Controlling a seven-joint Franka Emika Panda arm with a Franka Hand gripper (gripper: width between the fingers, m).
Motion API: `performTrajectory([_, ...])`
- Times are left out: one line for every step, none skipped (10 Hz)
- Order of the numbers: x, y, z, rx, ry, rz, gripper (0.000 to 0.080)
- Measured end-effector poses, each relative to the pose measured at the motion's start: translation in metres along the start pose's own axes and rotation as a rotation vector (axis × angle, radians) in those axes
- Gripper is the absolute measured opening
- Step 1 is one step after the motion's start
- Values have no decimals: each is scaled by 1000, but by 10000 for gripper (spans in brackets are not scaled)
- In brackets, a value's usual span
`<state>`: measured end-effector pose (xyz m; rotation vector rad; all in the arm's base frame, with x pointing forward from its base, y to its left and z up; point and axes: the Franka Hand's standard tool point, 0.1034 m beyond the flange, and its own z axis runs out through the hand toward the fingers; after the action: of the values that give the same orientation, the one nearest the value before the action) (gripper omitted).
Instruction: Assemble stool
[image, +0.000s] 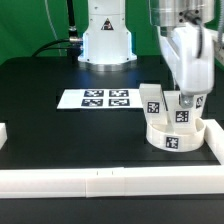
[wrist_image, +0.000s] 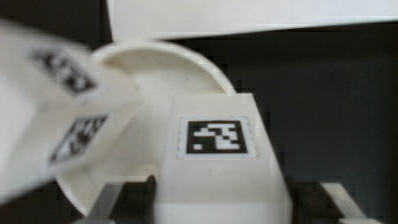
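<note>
On the black table (image: 60, 135), the ring-shaped seat disc (image: 180, 138) sits near the front edge, towards the exterior view's right, close to the corner formed by the white border rails (image: 110, 182). One leg block (image: 153, 101) stands upright in the ring, its tag facing out. The arm reaches down over the disc, and a second leg block (image: 186, 107) sits at the gripper (image: 187, 98); from this view the grip is hard to read. The wrist view settles it: the fingers (wrist_image: 123, 199) are clamped on either side of the second leg block (wrist_image: 221, 150), over the disc's curved wall (wrist_image: 169, 70). Only the exterior view shows the marker board (image: 96, 99), lying flat further back on the table, well apart.
</note>
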<state>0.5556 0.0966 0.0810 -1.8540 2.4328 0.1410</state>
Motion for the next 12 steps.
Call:
performTrajectory([-2,1,1,26,-15,135,334])
performTrajectory([-4,0,1,68,-35,244,335])
performTrajectory([-7,0,1,91,-52,277,335])
performTrajectory([-9,1,2,85,-59,298,335])
performTrajectory([-10,2,2,82,-74,328,335])
performTrajectory([-12,2,3,80,-83,344,335])
performTrajectory([-12,3,3,80,-85,348,335])
performTrajectory([-12,3,3,81,-86,326,335])
performTrajectory([-12,3,1,82,-89,318,399])
performTrajectory([-15,2,-9,90,-106,315,577])
performTrajectory([-18,3,-21,98,-127,312,577])
performTrajectory([-19,3,-28,103,-136,290,627])
